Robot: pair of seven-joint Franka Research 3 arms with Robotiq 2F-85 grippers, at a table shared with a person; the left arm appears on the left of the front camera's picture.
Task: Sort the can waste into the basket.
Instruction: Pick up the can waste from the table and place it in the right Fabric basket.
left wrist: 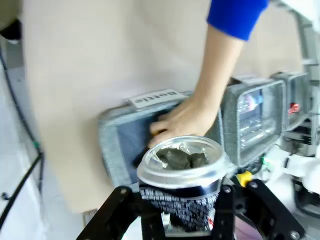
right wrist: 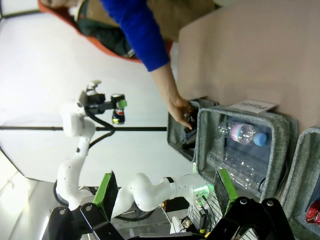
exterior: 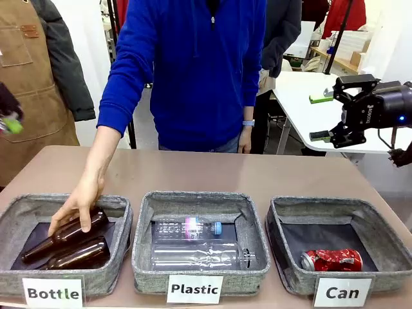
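Note:
A dark crushed can [left wrist: 180, 167] with a silver round end sits upright between the fingers of my left gripper [left wrist: 182, 212], which is shut on it. That gripper [exterior: 8, 117] hangs high at the far left, off the table's left end. A red crushed can [exterior: 332, 260] lies in the grey basket [exterior: 322, 205] labelled "Can" at the front right. My right gripper [exterior: 320, 117] is open and holds nothing, raised beyond the table's far right corner. In the right wrist view its green pads [right wrist: 107, 192] stand wide apart.
A person in a blue top stands across the table, one hand [exterior: 78, 205] on a brown bottle [exterior: 64, 237] in the "Bottle" bin [exterior: 38, 203]. The "Plastic" bin [exterior: 193, 198] in the middle holds clear bottles. Bare tabletop lies behind the bins.

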